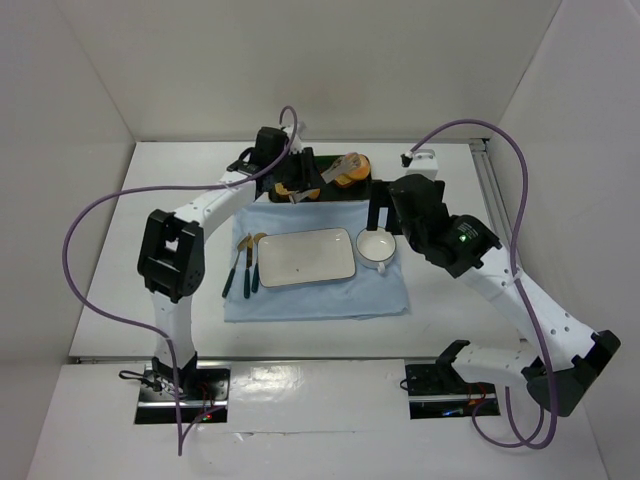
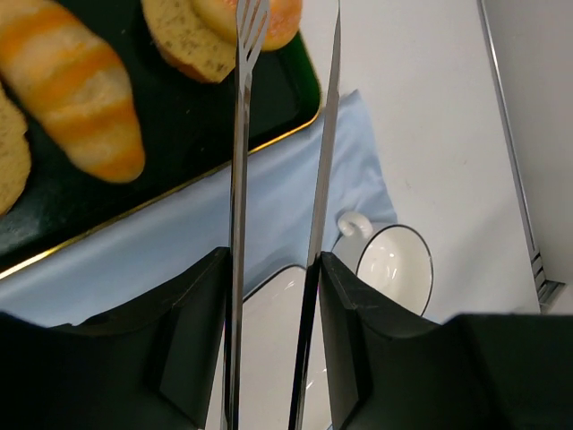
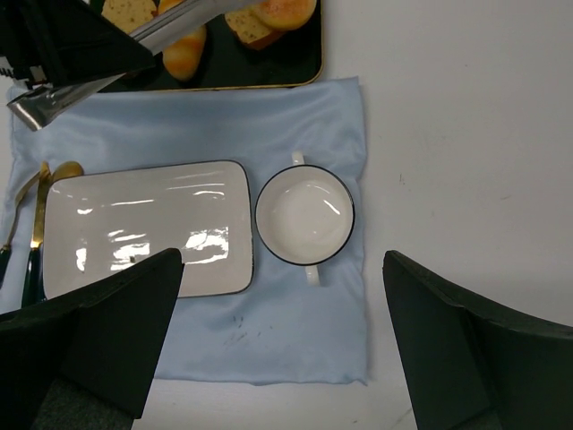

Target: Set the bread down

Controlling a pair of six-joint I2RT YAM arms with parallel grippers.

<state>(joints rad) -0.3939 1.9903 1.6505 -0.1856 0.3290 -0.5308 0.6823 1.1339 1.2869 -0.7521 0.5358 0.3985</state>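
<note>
The bread [image 3: 285, 11], one round bun with an orange glazed top, lies on the black tray [image 2: 197, 116] at the far side of the table [image 3: 466, 134], toward the tray's right end, and it rests against a toast slice [image 2: 183, 40]. On the same tray, left of the bread, lie one striped croissant [image 2: 81, 90] and a second toast slice at the left edge of the left wrist view, making two slices that can be counted.

At the left, the left gripper [image 2: 273, 269] is clamped narrowly on one pair of metal tongs [image 2: 238, 179], whose two arms run out between its fingers. The forked tip reaches over the bread and the toast; whether it touches either cannot be told.

Nearer the arms lies one pale blue cloth [image 3: 304, 116]. On it, from left to right, are three pieces of cutlery [image 3: 38, 215] with gold heads and dark handles, one white rectangular plate [image 3: 143, 224], and one white bowl [image 3: 304, 215] with two small handles, just beside the plate.

At the right, the right gripper [image 3: 282, 264] hangs above the cloth with its jaws wide and nothing between them.
</note>
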